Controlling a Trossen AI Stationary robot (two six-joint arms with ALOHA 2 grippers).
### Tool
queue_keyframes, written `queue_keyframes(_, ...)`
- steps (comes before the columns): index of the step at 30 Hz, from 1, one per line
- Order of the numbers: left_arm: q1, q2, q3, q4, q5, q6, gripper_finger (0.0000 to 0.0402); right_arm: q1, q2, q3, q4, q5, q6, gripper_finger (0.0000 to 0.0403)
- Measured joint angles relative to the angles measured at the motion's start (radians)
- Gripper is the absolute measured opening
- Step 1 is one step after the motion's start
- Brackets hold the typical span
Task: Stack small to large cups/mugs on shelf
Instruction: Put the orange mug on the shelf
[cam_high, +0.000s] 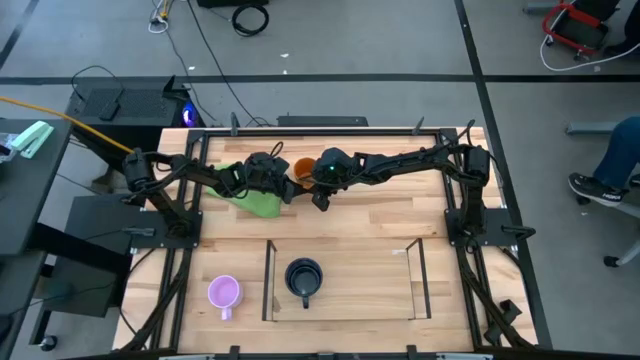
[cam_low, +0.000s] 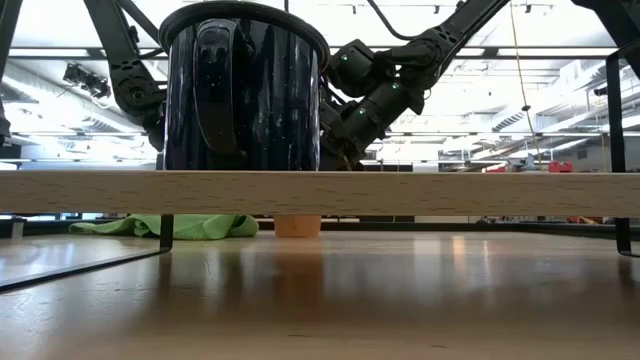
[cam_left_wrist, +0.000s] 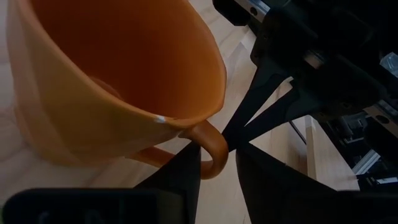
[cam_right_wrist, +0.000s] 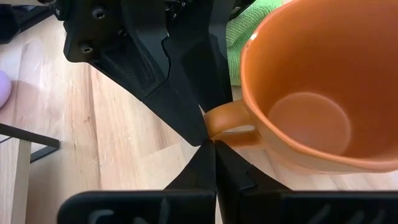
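While both arms reach in toward the middle of the far half of the surface (cam_high: 350, 225), I see them meeting at the orange mug (cam_high: 301, 167). My left gripper (cam_left_wrist: 217, 163) comes in low from the left side, its jaws spread, with the mug's handle loop standing between them; whether either finger actually presses the handle I cannot tell. My right gripper (cam_right_wrist: 214, 163) comes from the opposite side with its jaws pressed together, their tips just at the outer curve of that same handle, right beside the left arm's fingers.

That orange mug stands upright on the wood, directly ahead of both sets of jaws, and its bowl is empty as far as the wrist views show. Beneath the left arm, on the mug's far side from the right arm, lies the green cloth (cam_high: 258, 200), a short way from the mug.

Well behind the jaws, toward the near edge, the shelf (cam_high: 415, 280) holds the black mug (cam_high: 304, 277) upright in its left part; the remaining floor of the shelf to the right lies bare. Outside the shelf's left panel the light purple mug (cam_high: 224, 293) stands alone, mouth up, near the surface's near-left corner.
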Motion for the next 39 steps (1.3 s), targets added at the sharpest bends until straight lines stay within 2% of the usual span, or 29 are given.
queue_keyframes(8, 0.000, 0.000, 0.000, 0.006, -0.001, 0.005, 0.0096, -0.001, 0.000, 0.000, 0.001, -0.008, 0.000, 0.0002)
queue_keyframes(19, 0.001, 0.000, 0.001, 0.035, -0.003, 0.017, 0.0036, -0.001, 0.000, 0.000, 0.001, -0.012, -0.006, 0.0002)
queue_keyframes(26, 0.002, 0.000, 0.002, 0.045, -0.022, 0.040, 0.0043, 0.002, 0.000, 0.001, 0.010, -0.024, -0.008, 0.0002)
queue_keyframes(33, 0.001, 0.000, 0.002, 0.050, -0.020, 0.061, 0.0024, 0.001, 0.000, 0.001, -0.007, -0.018, -0.008, 0.0002)
queue_keyframes(39, 0.001, 0.000, 0.003, 0.123, -0.017, 0.061, 0.0024, 0.001, 0.000, 0.001, -0.028, -0.034, -0.007, 0.0002)
